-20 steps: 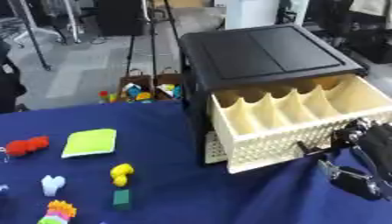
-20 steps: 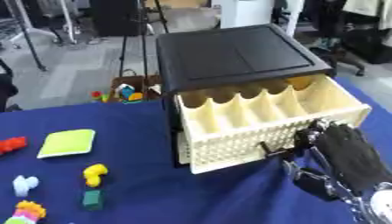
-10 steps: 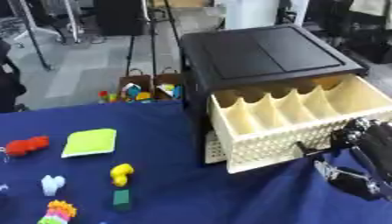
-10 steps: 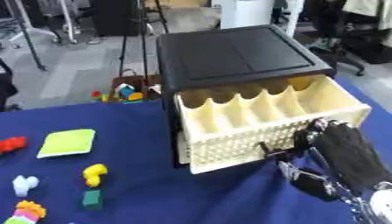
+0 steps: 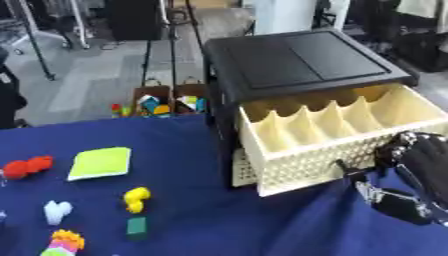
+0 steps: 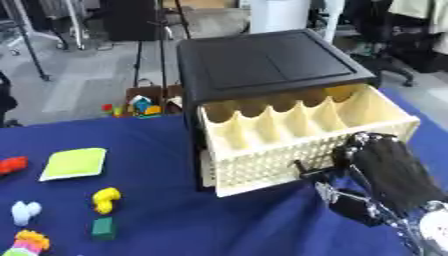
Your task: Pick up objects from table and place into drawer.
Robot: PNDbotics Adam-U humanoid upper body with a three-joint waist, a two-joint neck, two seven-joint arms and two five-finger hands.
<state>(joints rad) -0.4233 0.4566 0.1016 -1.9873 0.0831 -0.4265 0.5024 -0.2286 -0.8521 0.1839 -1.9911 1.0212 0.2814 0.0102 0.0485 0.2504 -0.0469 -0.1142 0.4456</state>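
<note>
Right eye view shows right hand (image 6: 381,167) curled at the drawer (image 6: 297,137) front, uncropped.

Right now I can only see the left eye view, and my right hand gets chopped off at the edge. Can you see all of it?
Observer: Yes. The right eye view shows the whole right hand, down to a silver wrist in the bottom right corner.
Operator: Is there any table past the drawer on that side?
Observer: Yes. The blue table carries on to the right of the open drawer.
Operator: Is my hand inside the drawer?
Observer: No. The whole hand is outside, in front of the drawer's front wall near its right end.
</note>
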